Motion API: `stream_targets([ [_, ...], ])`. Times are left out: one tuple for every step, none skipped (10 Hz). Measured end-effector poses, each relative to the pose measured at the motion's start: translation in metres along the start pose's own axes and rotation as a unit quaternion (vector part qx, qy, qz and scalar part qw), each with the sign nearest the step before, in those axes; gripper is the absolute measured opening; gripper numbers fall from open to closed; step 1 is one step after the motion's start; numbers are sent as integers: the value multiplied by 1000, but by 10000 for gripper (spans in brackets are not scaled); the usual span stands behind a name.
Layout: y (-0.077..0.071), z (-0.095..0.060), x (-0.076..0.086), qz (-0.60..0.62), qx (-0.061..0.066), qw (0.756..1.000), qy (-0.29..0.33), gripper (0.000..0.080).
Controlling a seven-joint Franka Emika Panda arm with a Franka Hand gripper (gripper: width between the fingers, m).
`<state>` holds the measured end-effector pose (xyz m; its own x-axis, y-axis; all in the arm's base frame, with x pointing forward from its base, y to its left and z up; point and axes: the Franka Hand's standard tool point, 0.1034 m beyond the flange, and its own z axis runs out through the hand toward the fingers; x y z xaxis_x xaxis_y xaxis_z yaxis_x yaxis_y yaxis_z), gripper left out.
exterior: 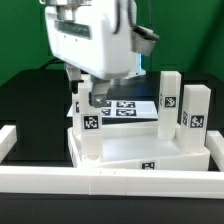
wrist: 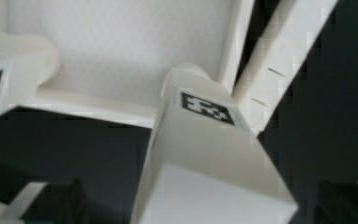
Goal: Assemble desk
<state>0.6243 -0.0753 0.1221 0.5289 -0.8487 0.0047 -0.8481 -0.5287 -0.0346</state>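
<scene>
The desk panel point(exterior: 140, 155) lies flat near the front rail, white with a raised rim and a tag on its front edge. One white square leg point(exterior: 89, 128) stands upright at the panel's corner on the exterior view's left, tag facing the camera. My gripper point(exterior: 86, 97) comes down from above and is open around this leg's upper part. In the wrist view the same leg point(wrist: 208, 150) fills the gap between my fingers point(wrist: 30, 203), with the panel point(wrist: 105, 70) beyond it. Two more legs point(exterior: 169, 100) point(exterior: 196, 118) stand upright at the panel's right side.
The marker board point(exterior: 125, 108) lies flat behind the panel. A long white rail point(exterior: 110, 184) runs along the front, and another rail piece point(exterior: 8, 142) sits at the exterior view's left. The surface is black, with a green backdrop behind.
</scene>
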Motion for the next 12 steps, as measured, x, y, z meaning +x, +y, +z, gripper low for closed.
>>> stream_targets([
  [-3, 0, -3, -62, -1, 998, 5, 648],
  [-6, 0, -6, -104, -3, 995, 7, 649],
  [-7, -1, -6, -164, -3, 986, 8, 649],
  [-6, -1, -5, -209, -3, 978, 7, 649],
  [-4, -1, -3, -256, -4, 967, 7, 649],
  [-2, -1, -1, -305, -4, 952, 7, 649],
  [-1, -1, 0, -336, -4, 942, 7, 649],
  [-1, -1, 0, -361, -5, 933, 7, 649],
  [-1, -1, 1, -397, -7, 918, 8, 649],
  [0, -1, 2, -414, -9, 910, 8, 649],
  [1, -1, 3, -442, -13, 897, 9, 649],
  [1, -1, 3, -451, -15, 892, 9, 649],
])
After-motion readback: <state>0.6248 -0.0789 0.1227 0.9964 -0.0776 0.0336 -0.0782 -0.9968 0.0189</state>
